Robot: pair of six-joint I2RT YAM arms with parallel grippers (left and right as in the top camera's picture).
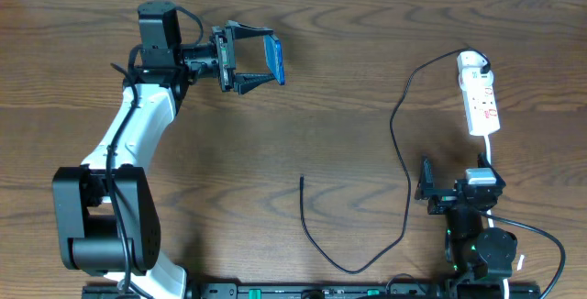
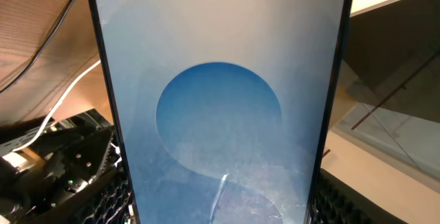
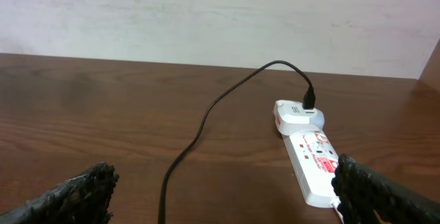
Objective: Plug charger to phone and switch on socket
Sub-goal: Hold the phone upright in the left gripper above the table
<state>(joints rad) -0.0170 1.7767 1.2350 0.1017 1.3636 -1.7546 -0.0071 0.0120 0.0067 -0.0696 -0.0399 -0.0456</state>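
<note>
Two arms in play. The left arm (image 1: 138, 125) stretches from its base at 8 o'clock up to 11, with the wrist aimed toward 3. The left gripper (image 1: 266, 58) is clamped on the phone (image 1: 276, 59). The right arm (image 1: 477, 198) sits folded at 4 o'clock, and the right gripper (image 1: 426, 189) has its jaws wide with nothing in them. The socket (image 1: 479, 93) is at 2, and the charger (image 1: 401, 134) trails from it, its tip near 6.

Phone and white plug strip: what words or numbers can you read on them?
"100": on the phone, in the top right corner of its screen.
Red markings on the socket: too small to read.
No other text shows.
</note>
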